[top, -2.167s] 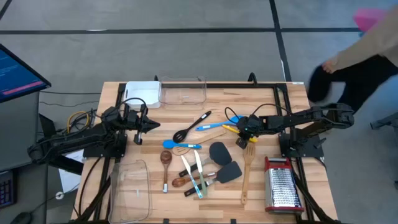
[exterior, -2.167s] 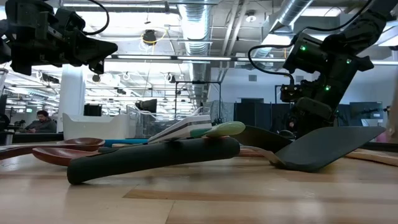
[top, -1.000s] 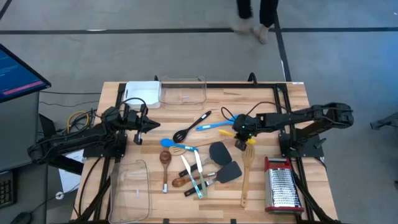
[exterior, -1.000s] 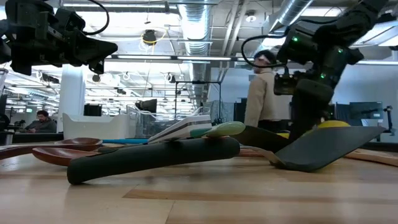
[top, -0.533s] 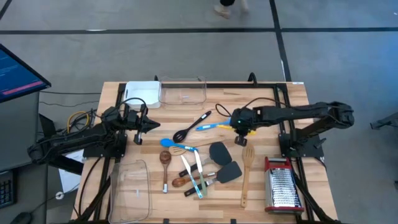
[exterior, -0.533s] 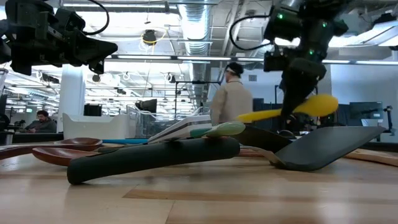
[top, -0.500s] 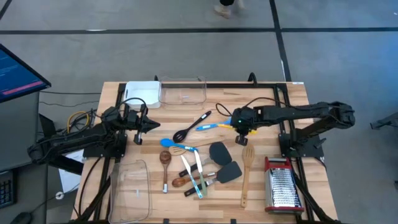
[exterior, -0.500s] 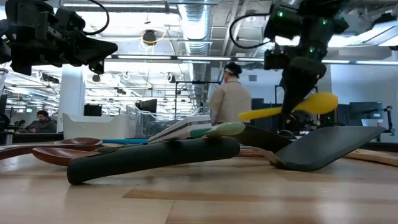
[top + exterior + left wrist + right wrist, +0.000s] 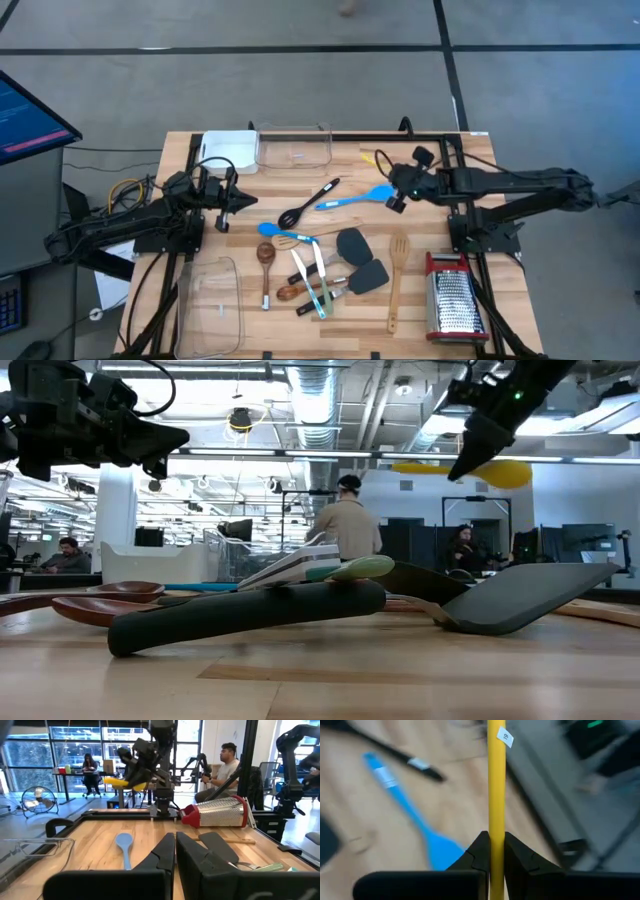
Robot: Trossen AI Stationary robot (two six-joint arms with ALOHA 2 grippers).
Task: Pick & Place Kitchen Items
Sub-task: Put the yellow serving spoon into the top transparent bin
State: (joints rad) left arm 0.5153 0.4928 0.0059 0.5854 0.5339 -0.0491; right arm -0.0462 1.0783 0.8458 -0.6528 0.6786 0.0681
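Wood table (image 9: 430,300), open lab behind with a person walking past in low view. Right gripper (image 9: 398,186) pinching the yellow spoon (image 9: 496,780) by its handle, now lifted off the pile and swung to the frame's upper right, so pick done, place pending. Left gripper (image 9: 243,201) pressed together, unmoved at mid-left; blue spoon (image 9: 352,199) and other utensils stay at table centre.

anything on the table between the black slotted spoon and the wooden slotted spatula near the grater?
Yes. In the high view, the blue spoon and two dark grey spatulas lie between the black slotted spoon and the wooden slotted spatula.
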